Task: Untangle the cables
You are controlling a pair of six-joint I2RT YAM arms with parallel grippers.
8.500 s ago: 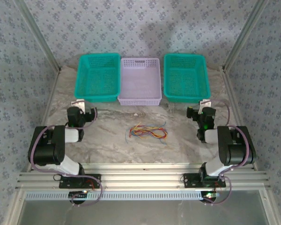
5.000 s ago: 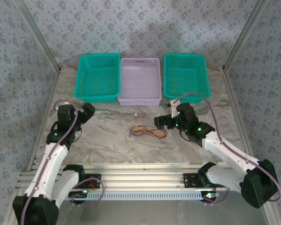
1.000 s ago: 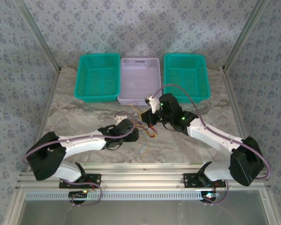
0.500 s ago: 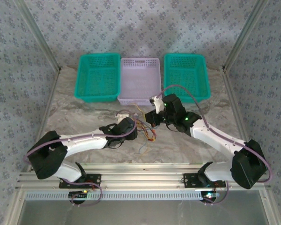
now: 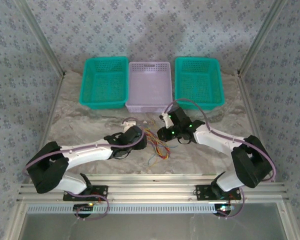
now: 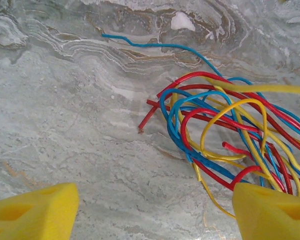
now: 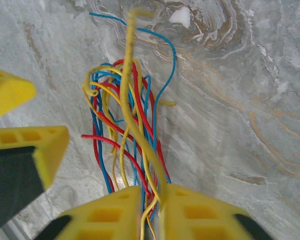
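Right gripper [image 7: 152, 207] is slightly open around yellow wire. Tangle [image 6: 217, 127] sits just ahead of wide-spread left gripper [image 6: 150, 212], which should pin tangle while right pulls slowly.

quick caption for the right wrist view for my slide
Right claw slightly open around strands of the tangled red, yellow and blue cables lying on the marble table.

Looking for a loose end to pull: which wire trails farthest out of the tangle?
The blue wire: its end runs alone across the table; the other wires are bunched together.
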